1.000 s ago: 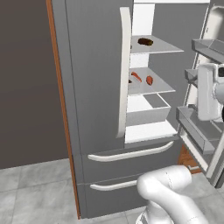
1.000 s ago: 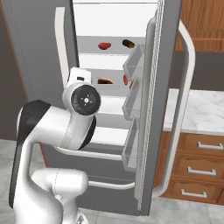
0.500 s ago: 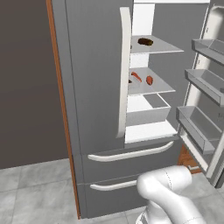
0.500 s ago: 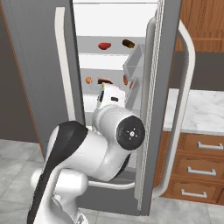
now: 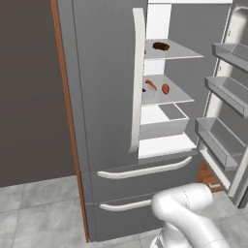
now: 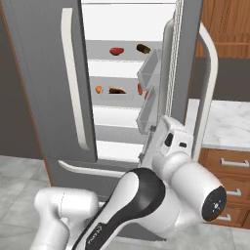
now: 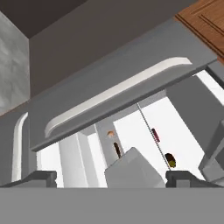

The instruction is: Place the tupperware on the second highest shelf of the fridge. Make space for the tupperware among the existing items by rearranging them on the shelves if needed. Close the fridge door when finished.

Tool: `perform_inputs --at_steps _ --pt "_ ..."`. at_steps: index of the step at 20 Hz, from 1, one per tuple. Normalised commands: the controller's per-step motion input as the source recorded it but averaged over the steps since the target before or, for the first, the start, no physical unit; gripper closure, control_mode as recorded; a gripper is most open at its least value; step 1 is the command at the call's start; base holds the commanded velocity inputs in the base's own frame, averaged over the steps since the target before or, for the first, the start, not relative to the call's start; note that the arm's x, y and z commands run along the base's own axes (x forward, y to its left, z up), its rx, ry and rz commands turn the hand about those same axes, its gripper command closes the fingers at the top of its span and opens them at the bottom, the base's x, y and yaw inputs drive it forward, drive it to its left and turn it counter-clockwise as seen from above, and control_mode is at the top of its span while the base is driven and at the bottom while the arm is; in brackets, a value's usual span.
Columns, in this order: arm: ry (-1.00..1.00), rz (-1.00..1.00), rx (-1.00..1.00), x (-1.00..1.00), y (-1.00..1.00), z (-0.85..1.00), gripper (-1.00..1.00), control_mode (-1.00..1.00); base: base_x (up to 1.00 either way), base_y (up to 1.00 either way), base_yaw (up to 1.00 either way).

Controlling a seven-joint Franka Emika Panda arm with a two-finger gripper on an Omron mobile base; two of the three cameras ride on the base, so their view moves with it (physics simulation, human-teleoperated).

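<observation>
The arm is swinging away from the shelves and over toward the open door (image 6: 189,53) on the right, gripper (image 7: 111,178) spread wide and carrying nothing. The tupperware (image 5: 148,95) seems to be sitting on the second highest shelf (image 5: 175,98), half hidden, so closing the fridge (image 5: 101,97) is looking next.

Nothing to read here: the fridge (image 5: 106,97) doors, door bins (image 5: 220,140) and wooden drawers (image 6: 229,171) carry no lettering, labels or numbers.
</observation>
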Motion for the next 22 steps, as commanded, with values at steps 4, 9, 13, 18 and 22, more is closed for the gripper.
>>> perform_inputs --at_steps 4,9,13,18,22 --pt "-0.05 0.03 0.15 0.0 -0.99 -0.21 -1.0 -1.0 0.0 0.0 0.0" --pt "-0.02 0.02 0.15 0.0 -1.0 -0.2 -1.0 -1.0 0.0 0.0 0.0" --pt "-0.08 0.07 0.15 -0.11 -0.98 -0.13 -1.0 -1.0 0.0 0.0 0.0" --pt "-0.07 0.09 0.14 -0.05 -0.9 -0.11 -1.0 -1.0 0.0 0.0 0.0" --pt "-0.01 0.06 0.13 0.34 -0.81 -0.29 -1.0 -1.0 0.0 0.0 0.0"
